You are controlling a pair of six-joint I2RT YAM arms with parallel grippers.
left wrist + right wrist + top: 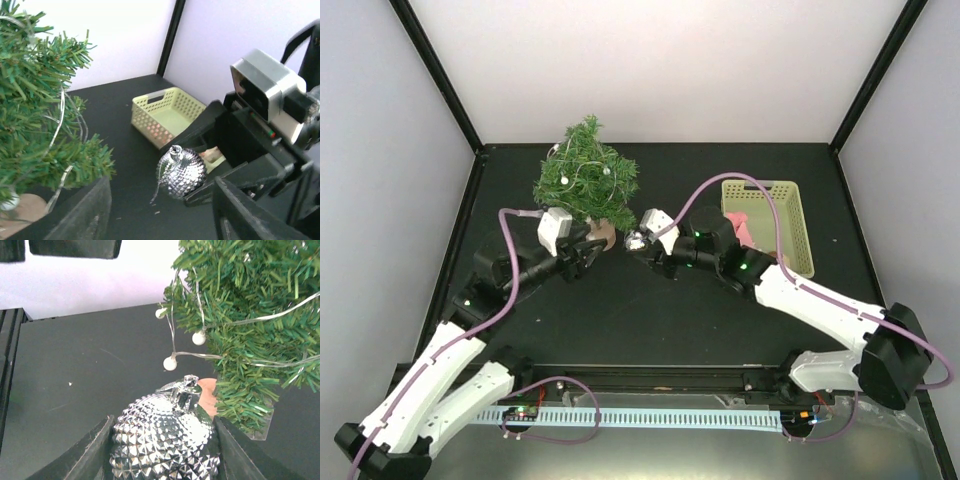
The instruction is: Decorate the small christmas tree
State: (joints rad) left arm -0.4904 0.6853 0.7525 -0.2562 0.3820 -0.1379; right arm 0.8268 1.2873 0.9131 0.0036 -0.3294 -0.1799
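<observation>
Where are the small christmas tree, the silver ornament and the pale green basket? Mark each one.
small christmas tree (585, 178): top view, on its green branches.
silver ornament (165, 445): right wrist view, on its studded body.
pale green basket (146, 124): left wrist view, on its lattice wall.

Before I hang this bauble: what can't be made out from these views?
Pink item in the basket: top view, partly under the right arm; too small to identify.
Base of the small christmas tree: top view, mostly behind the left gripper; left wrist view, cut by the edge.
Hanging thread of the silver bauble: too thin to trace in any view.
</observation>
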